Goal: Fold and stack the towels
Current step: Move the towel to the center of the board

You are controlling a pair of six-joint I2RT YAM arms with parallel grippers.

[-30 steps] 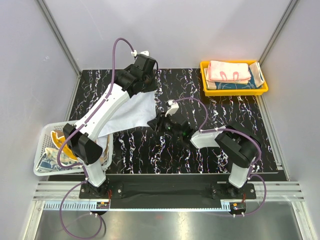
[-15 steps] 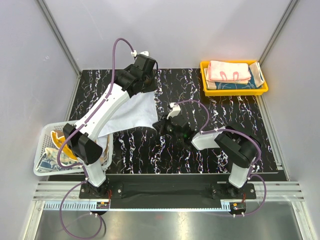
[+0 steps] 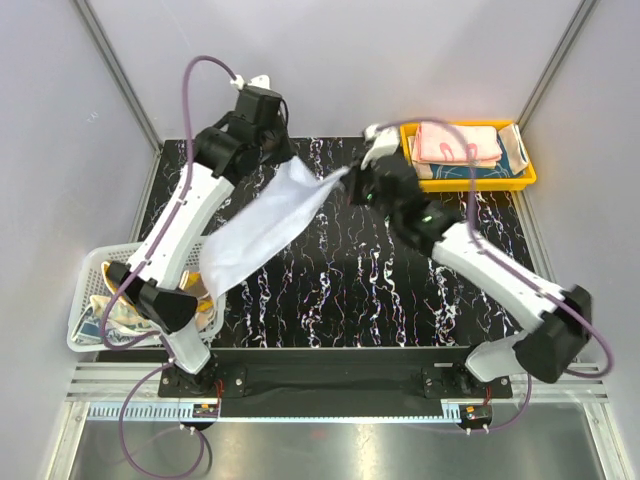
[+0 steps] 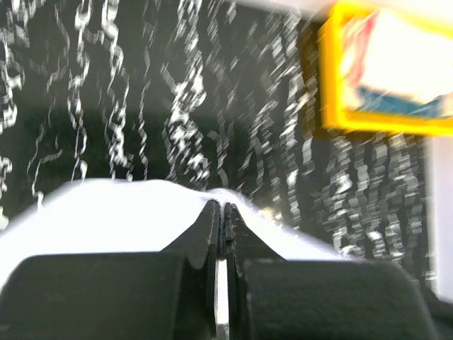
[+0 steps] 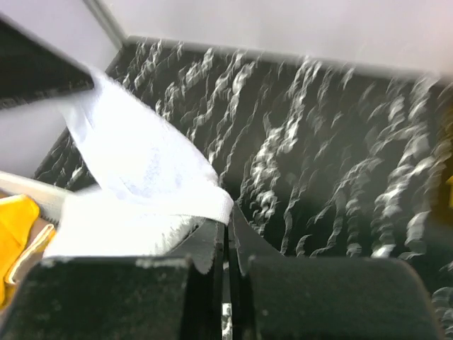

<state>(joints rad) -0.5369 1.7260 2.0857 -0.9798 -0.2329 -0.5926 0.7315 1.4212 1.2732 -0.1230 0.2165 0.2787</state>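
A plain white towel [image 3: 262, 222] hangs in the air above the black marbled table [image 3: 350, 280], held between both grippers. My left gripper [image 3: 281, 161] is shut on its upper edge at the back left; in the left wrist view the white cloth [image 4: 120, 212] bulges around the closed jaws [image 4: 223, 210]. My right gripper [image 3: 346, 179] is shut on the right-hand corner, and the hem of the white towel [image 5: 145, 166] wraps over its fingertips [image 5: 228, 225]. A folded pink towel [image 3: 456, 142] lies on a teal-striped one in the yellow tray [image 3: 468, 183].
The white mesh basket [image 3: 84, 341] at the near left holds several crumpled towels, an orange-yellow one [image 5: 14, 227] among them. The tray [image 4: 368, 125] sits at the back right corner. Grey walls close in the table at the back and sides.
My right gripper closed on the white towel's corner and swung up toward the back. The left gripper rose and shifted left. The towel lifted off the table and now hangs slack between them.
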